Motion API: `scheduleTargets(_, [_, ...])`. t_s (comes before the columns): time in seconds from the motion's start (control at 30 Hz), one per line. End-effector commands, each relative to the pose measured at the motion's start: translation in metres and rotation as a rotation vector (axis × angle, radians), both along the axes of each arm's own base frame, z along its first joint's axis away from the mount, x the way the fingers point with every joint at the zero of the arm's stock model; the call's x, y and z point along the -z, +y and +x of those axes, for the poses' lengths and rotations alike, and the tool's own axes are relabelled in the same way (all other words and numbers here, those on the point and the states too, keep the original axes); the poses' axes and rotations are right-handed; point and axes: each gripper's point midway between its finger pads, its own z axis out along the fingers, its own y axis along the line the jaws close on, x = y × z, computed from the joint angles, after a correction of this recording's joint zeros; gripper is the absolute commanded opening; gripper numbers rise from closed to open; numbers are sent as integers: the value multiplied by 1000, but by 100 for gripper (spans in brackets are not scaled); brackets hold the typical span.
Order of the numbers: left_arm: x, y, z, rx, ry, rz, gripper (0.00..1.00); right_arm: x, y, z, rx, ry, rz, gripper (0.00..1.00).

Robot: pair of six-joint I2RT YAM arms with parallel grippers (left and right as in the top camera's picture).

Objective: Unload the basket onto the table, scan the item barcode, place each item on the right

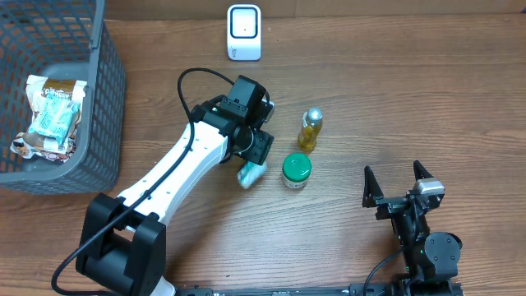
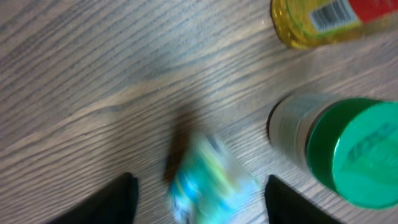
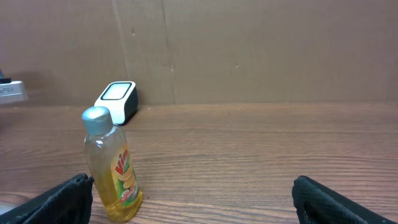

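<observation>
Two left fingers (image 2: 107, 200) flank blurred teal packet (image 2: 208, 183), not touching.

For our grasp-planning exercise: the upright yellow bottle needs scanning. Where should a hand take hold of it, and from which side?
Probably grip the yellow bottle at mid-body, below the silver cap, coming level from its right: it stands upright and slim, and the green-lidded jar crowds its near left.

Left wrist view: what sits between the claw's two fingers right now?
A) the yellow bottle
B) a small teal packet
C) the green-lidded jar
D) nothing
B: a blurred teal packet sits between the dark fingers of the left claw, while the green-lidded jar and yellow bottle stand off to one side.
</observation>
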Motion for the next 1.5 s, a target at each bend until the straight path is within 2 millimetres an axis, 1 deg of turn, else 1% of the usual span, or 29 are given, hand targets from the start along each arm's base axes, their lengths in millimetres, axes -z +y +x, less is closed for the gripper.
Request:
scheduleTargets(0.0, [-2, -6, 3, -10, -2, -44, 72, 2, -2, 0, 12, -4, -5, 100])
scheduleTargets(0.07, [-3, -8, 4, -9, -5, -58, 72, 2, -2, 0, 12, -4, -5, 100])
scheduleTargets(0.23, [-2, -7, 5, -13, -8, -53, 35, 2, -2, 0, 12, -4, -5, 100])
scheduleTargets(0.3, [-1, -6, 3, -13, -1, -47, 28, 2, -2, 0, 12, -4, -5, 100])
scheduleTargets(0.43, [4, -3, -5, -8, 34, -31, 7, 2, -2, 0, 12, -4, -5, 100])
scheduleTargets(0.47, [6, -1, -9, -6, 46, -24, 4, 2, -2, 0, 12, -4, -5, 100])
scheduleTargets(0.6, [13, 1, -27, 6, 120, -22, 4, 2, -2, 0, 12, -4, -5, 100])
scheduleTargets(0.77, [22, -4, -61, 45, 267, -78, 4, 2, -2, 0, 12, -4, -5, 100])
scheduleTargets(0.9, [34, -5, -87, 41, 370, -112, 4, 2, -2, 0, 12, -4, -5, 100])
scheduleTargets(1.03, [49, 2, -108, 7, 449, -105, 4, 2, -2, 0, 12, -4, -5, 100])
scheduleTargets(1.1, [57, 6, -113, -17, 465, -91, 4, 2, -2, 0, 12, -4, -5, 100])
scheduleTargets(1.17, [64, 9, -114, -38, 460, -82, 4, 2, -2, 0, 12, -4, -5, 100])
scheduleTargets(1.27, [75, 19, -106, -121, 420, -33, 4, 2, -2, 0, 12, -4, -5, 100])
scheduleTargets(1.4, [85, 34, -87, -216, 319, 48, 4, 2, -2, 0, 12, -4, -5, 100])
scheduleTargets(1.47, [85, 38, -67, -253, 231, 69, 4, 2, -2, 0, 12, -4, -5, 100])
